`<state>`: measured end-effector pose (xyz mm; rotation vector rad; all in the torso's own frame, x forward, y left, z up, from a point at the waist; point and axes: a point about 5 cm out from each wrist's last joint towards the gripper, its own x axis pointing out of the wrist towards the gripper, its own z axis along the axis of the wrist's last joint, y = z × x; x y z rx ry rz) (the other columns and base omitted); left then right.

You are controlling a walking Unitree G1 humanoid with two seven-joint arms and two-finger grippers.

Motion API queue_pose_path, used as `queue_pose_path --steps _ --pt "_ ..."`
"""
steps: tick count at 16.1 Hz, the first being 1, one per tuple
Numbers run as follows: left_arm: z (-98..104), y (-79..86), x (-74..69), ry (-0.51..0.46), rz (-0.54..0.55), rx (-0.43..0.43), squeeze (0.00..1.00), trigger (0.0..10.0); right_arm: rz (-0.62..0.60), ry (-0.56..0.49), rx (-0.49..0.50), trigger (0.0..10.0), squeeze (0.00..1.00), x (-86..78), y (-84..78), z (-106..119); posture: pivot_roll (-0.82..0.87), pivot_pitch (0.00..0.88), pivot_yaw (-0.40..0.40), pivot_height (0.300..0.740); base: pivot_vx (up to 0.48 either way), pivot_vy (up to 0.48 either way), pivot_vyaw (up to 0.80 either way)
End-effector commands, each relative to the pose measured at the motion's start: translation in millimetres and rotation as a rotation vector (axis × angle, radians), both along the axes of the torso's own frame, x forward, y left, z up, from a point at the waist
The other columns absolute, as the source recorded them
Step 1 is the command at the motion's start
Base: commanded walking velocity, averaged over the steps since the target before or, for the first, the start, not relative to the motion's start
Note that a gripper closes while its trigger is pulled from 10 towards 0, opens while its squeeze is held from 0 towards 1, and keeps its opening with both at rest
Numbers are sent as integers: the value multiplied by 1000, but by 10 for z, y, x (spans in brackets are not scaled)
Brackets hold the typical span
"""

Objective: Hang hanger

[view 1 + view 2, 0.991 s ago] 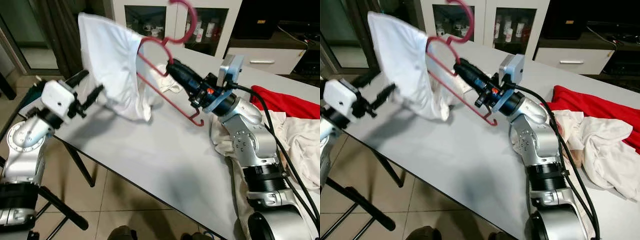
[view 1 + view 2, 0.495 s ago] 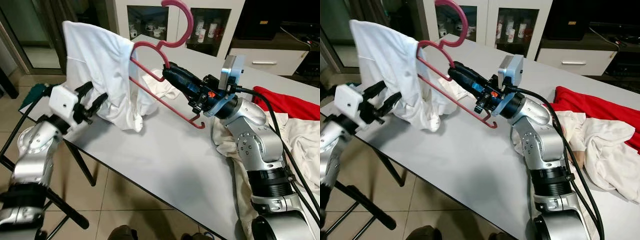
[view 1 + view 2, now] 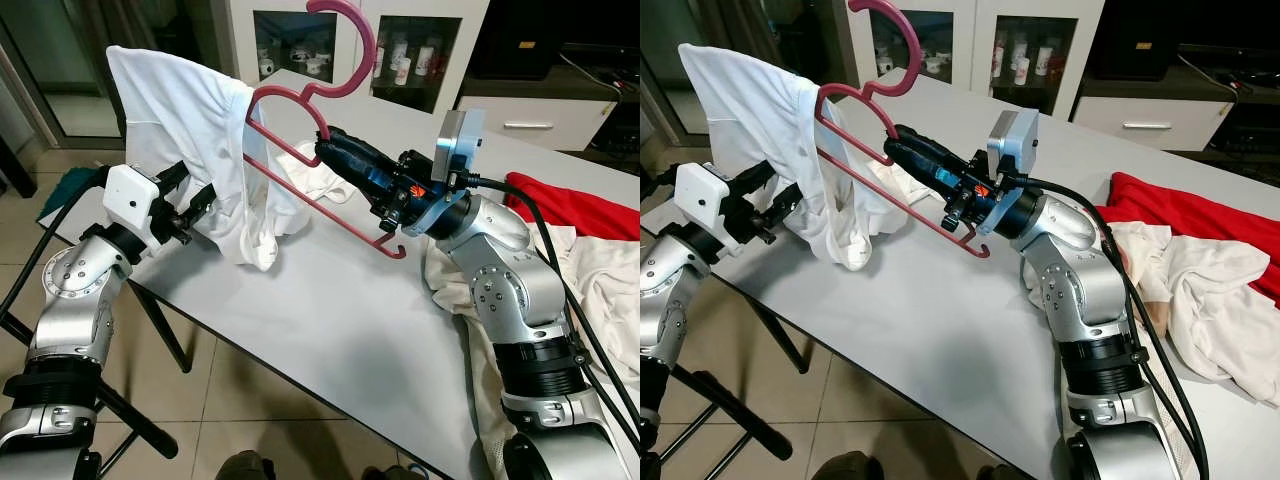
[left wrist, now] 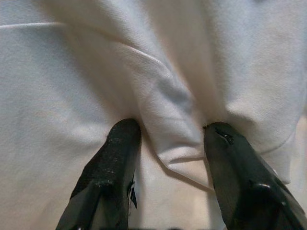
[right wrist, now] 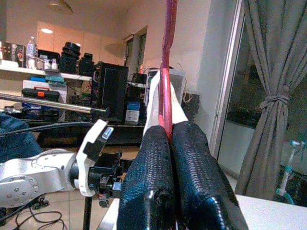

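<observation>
Above the grey tabletop, right gripper fingers clench the red hanger; left gripper fingers, spread, press the white shirt.

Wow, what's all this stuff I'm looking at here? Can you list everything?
hanger: one, red, held up above the table
shirt: one, white, draped on the hanger's far end
table: one, grey, in front of the robot
clothes pile: red and white, on the table's right side
cabinet: one, white with glass doors, behind the table
left end effector: open, fingers either side of a shirt fold
right end effector: shut on the hanger
</observation>
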<state>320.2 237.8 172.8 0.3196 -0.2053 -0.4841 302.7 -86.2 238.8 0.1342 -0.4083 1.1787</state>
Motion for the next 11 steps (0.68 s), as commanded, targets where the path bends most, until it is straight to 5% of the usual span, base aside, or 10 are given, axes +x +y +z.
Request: queue_pose_path --steps 1,11 --pt "11 -17 18 5 -8 -1 0 10000 15 -19 22 10000 0 -36 -12 46 46 0 22 740 0 0 0" --pt "10 -33 33 12 -19 -14 0 10000 15 -18 20 10000 0 -42 -9 49 43 0 23 740 0 0 0"
